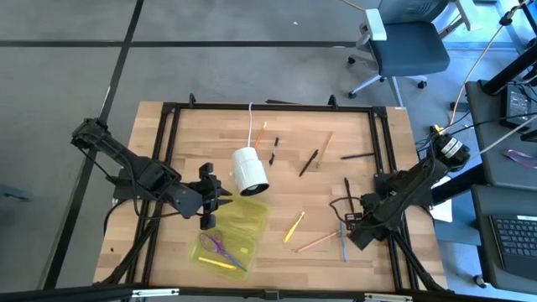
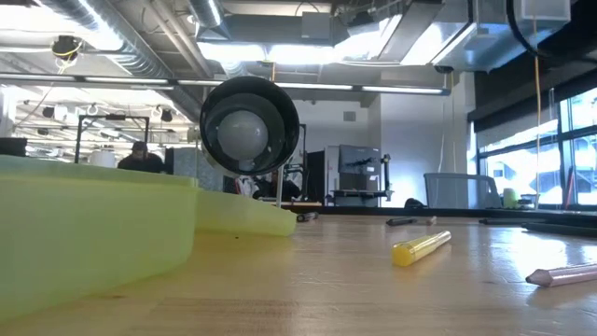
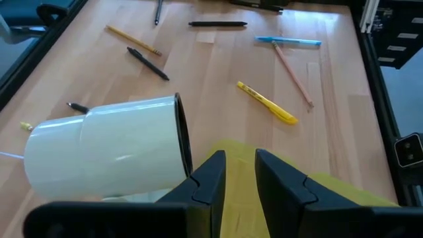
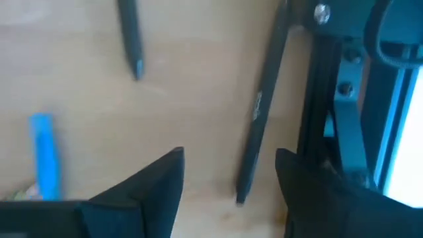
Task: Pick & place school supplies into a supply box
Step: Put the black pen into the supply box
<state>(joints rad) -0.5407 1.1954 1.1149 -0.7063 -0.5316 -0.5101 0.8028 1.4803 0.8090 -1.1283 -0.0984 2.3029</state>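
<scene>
Since the right gripper [image 4: 225, 175] hovered open astride a black pen [image 4: 258, 116], it needed centring before descent and closure.

Supplies lying scattered, box sitting open.
The translucent yellow-green box [image 1: 231, 235] is lying flat, holding purple scissors [image 1: 220, 248] and what is probably a yellow pencil [image 1: 216, 263]. A yellow pen [image 1: 294, 226] and black pens [image 1: 308, 162] are lying loose beside it.

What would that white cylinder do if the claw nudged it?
The white cylinder hangs by its cord, so it would probably swing. It looks hollow, so likely light. Its cord might tug it back. The left claw sits right beside it.
</scene>
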